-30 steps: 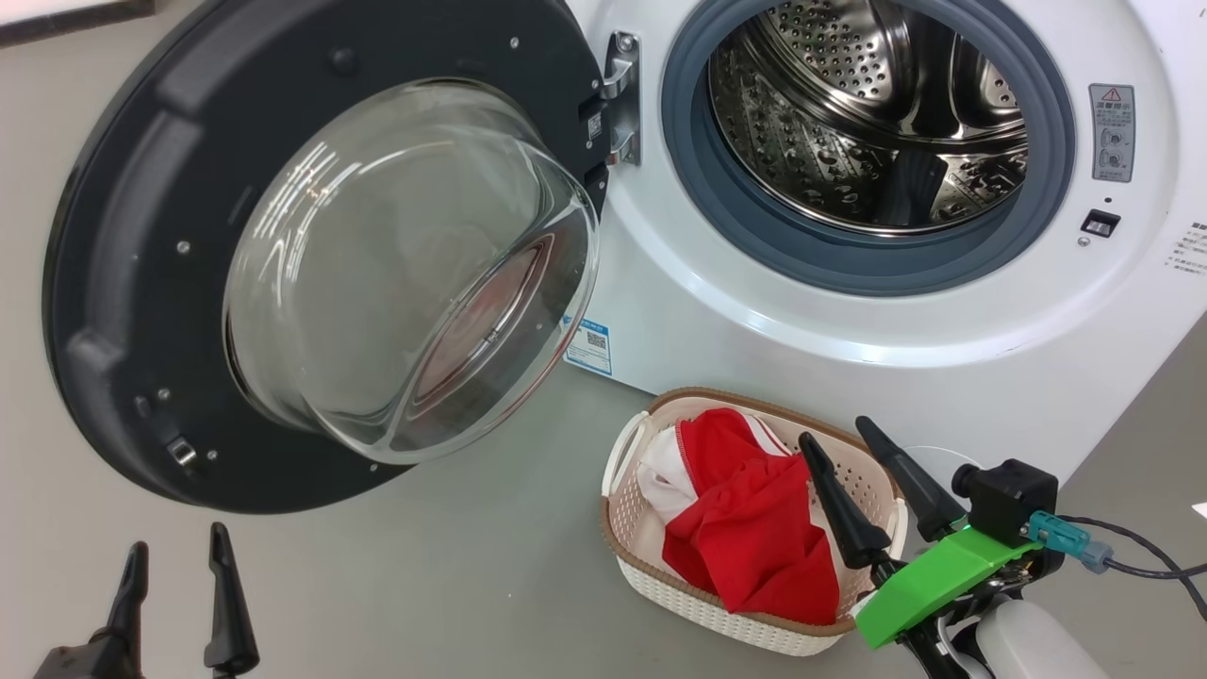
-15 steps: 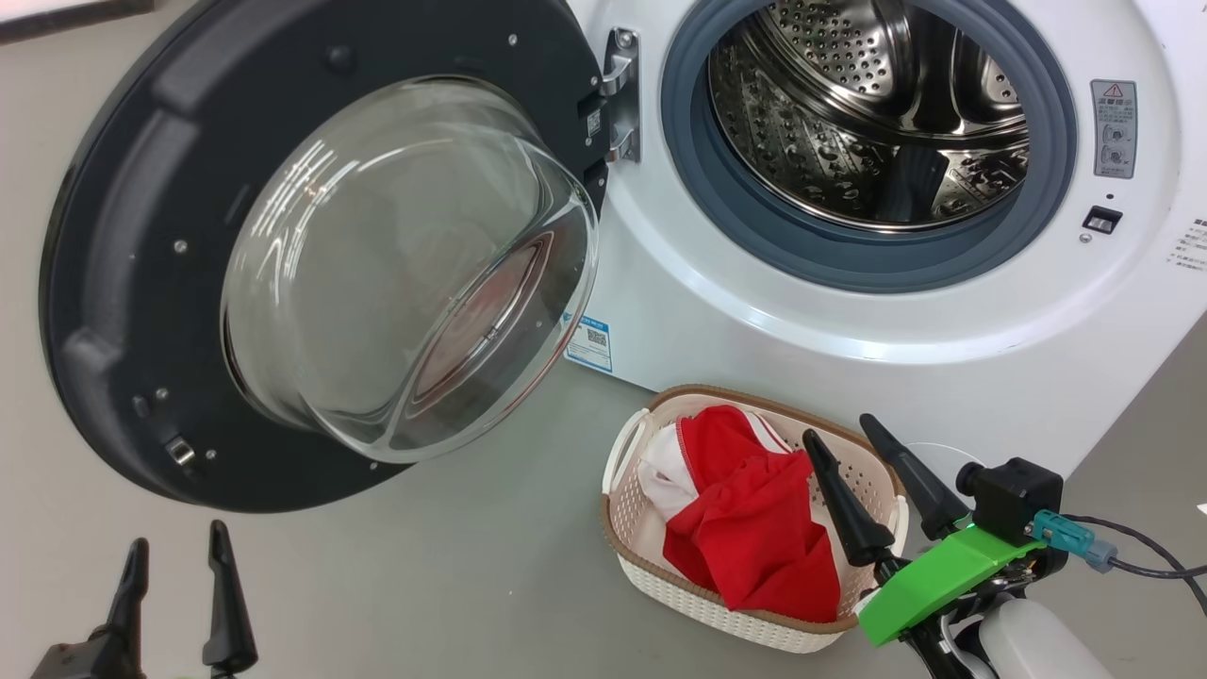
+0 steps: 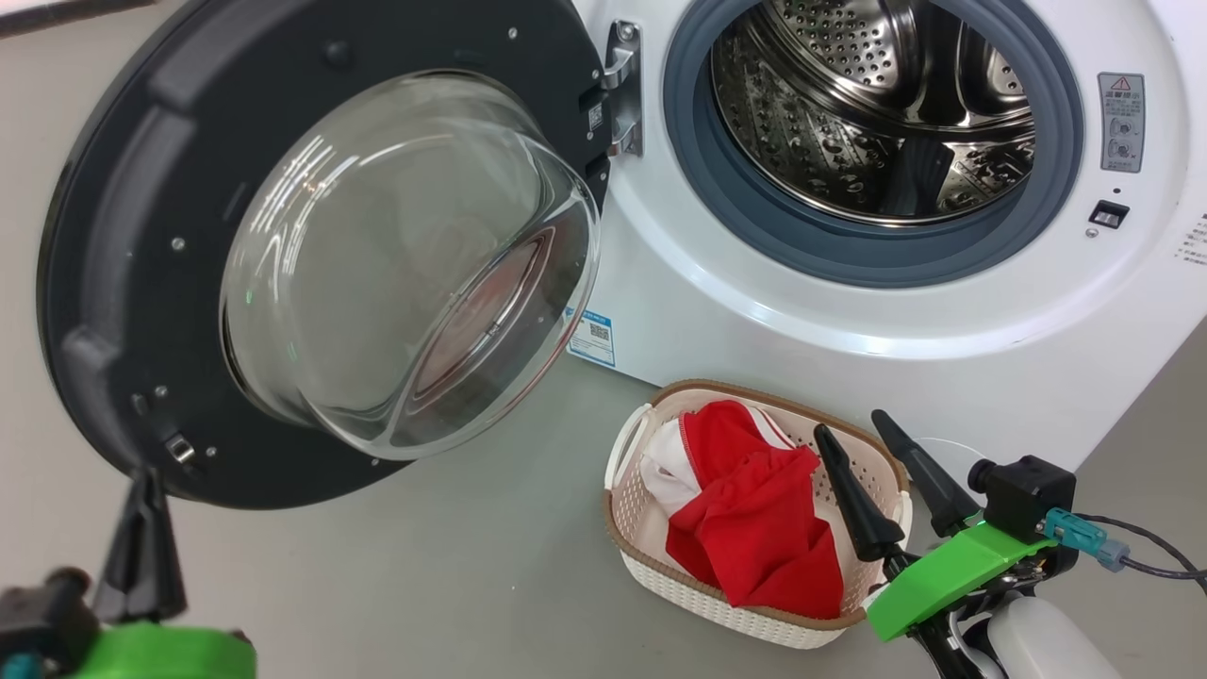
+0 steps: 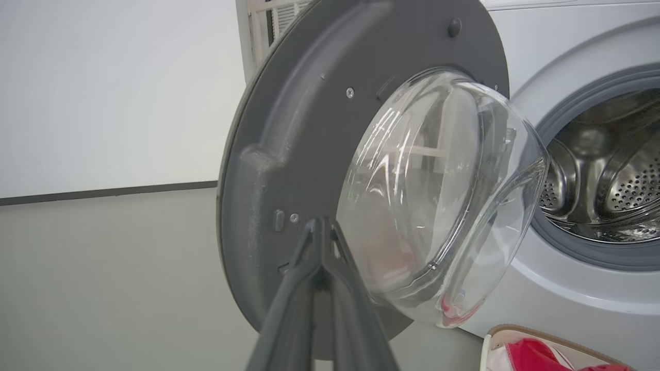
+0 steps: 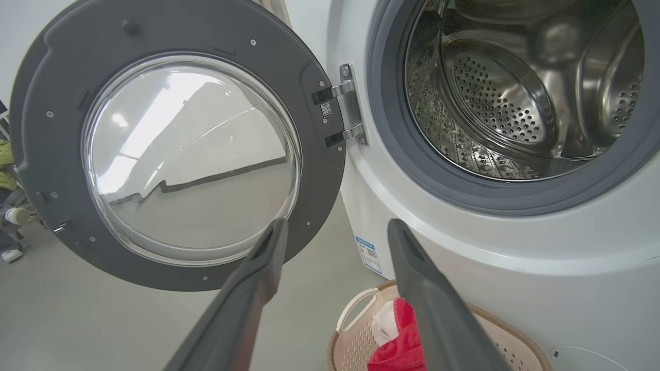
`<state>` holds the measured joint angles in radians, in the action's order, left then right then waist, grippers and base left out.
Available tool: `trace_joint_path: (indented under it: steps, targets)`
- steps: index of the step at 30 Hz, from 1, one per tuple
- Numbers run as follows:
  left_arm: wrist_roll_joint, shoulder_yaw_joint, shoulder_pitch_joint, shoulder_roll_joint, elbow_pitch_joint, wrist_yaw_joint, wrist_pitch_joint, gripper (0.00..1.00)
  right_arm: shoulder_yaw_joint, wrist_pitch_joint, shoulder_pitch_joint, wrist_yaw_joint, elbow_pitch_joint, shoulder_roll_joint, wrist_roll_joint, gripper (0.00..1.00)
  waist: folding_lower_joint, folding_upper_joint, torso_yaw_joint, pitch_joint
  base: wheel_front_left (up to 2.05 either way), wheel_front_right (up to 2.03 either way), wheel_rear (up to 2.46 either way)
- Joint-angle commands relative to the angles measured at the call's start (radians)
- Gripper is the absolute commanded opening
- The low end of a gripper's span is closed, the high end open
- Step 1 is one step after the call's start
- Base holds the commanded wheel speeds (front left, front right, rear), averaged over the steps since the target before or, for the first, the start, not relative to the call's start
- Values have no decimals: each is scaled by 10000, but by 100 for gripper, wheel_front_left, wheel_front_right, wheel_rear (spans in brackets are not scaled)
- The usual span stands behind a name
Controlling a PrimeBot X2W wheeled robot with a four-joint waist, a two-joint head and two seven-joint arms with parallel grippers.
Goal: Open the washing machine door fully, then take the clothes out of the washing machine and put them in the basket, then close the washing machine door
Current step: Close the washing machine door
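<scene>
The washing machine [image 3: 943, 358] stands with its steel drum [image 3: 877, 113] in sight and no fabric visible in it. The washing machine door [image 3: 113, 236] hangs swung out to the left, its glass bowl [image 3: 405, 264] facing me. Red and white clothes [image 3: 754, 528] lie in the basket [image 3: 651, 575] on the floor in front of the machine. My left gripper [image 3: 146, 481] is shut with nothing in it, its tips [image 4: 320, 222] by the door's lower edge near the latch. My right gripper [image 3: 849, 422] hovers open over the basket's right end, and between its fingers [image 5: 337, 226] nothing is held.
Grey floor [image 3: 453, 566] spreads between the door and the basket. A white wall with a dark baseboard [image 4: 103, 191] runs behind the door. A cable [image 3: 1150, 556] trails from my right wrist. Blurry items [image 5: 7, 216] sit at the far left.
My left gripper has shut and risen toward the door's lower edge. The right gripper stays open over the basket. The head view has shifted slightly.
</scene>
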<state>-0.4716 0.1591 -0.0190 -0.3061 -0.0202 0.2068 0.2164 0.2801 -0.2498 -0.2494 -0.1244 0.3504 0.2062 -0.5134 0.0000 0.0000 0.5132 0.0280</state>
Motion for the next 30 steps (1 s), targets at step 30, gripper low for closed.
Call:
trace_joint_path:
  steps: [30]
  targets:
    - [-6169, -4397, -6289, -2482, -2846, -847, -4308, 0, 31, -120, -84, -63, -334, -51, 64, 100, 0, 0, -466, 118, 0, 0, 0]
